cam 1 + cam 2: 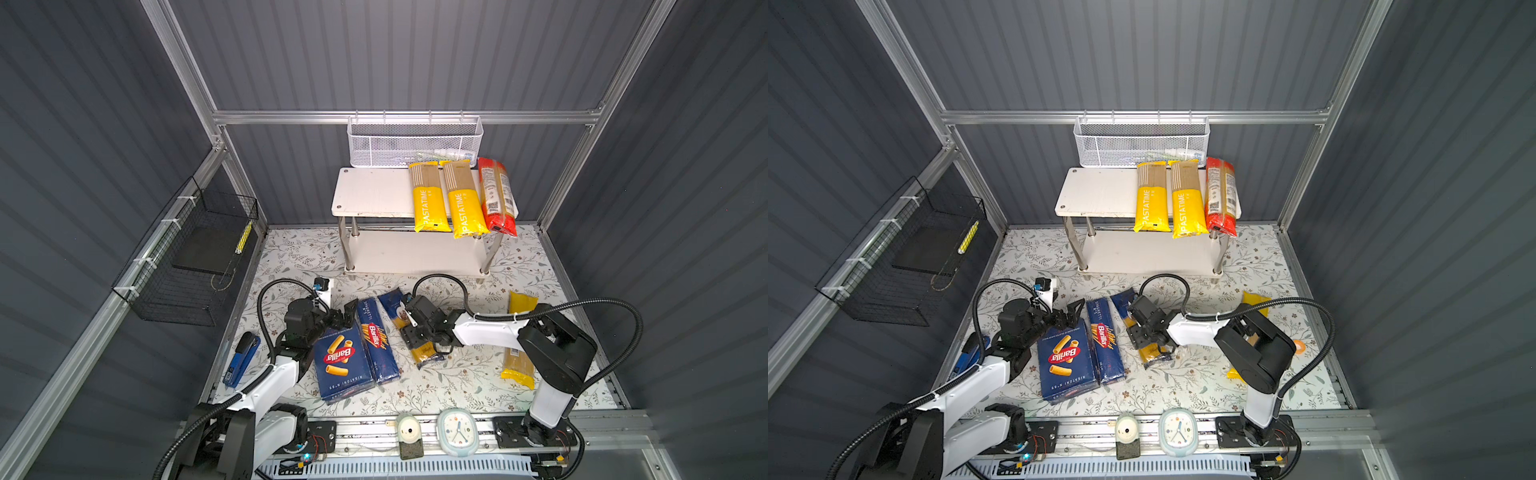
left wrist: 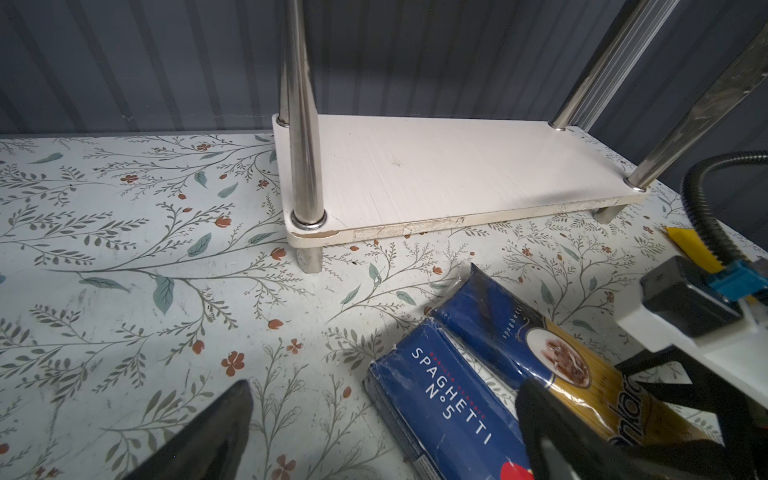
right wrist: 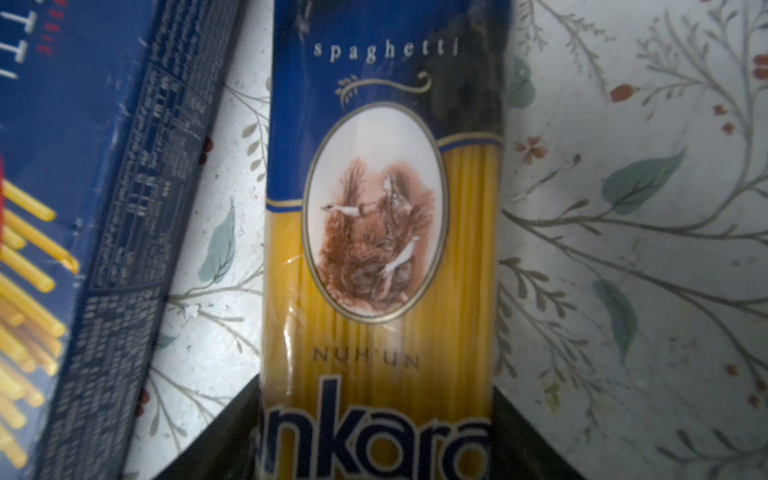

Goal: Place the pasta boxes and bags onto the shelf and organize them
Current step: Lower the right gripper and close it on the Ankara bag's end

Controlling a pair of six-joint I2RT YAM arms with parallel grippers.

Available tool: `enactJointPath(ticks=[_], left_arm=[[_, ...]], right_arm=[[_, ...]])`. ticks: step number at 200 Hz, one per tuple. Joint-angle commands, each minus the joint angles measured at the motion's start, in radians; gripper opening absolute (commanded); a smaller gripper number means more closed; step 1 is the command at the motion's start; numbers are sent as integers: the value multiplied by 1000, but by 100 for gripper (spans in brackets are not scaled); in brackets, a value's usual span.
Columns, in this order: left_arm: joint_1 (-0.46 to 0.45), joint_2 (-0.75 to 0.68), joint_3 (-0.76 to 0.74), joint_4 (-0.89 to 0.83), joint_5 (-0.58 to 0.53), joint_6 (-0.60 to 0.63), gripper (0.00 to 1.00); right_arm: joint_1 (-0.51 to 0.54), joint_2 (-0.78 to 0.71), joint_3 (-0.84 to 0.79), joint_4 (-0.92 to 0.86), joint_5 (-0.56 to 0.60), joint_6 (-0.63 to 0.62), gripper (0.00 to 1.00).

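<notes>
Right wrist | right gripper straddles Ankara bag, grip unclear | spaghetti box beside | left gripper wide

Shelf far centre, three bags on its top board's right end. Nearer, left to right on table: wide box, narrow box, one bag, another bag.

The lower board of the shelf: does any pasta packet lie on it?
No, in the left wrist view the lower board shows only its own bare white surface.
</notes>
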Motion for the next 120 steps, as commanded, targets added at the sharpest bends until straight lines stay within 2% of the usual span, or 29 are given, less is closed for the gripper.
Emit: enactJointPath(ticks=[1,88,120], left_arm=[[0,9,19,-5,-6,9,100],[0,9,19,-11,-12,12,100],[1,8,18,-9,-11,12,100]], right_arm=[[7,-19,-49,3,-60,34,70],[6,-90,-109,105,-93,82,56],[4,-110,-116,144,-108,99,41]])
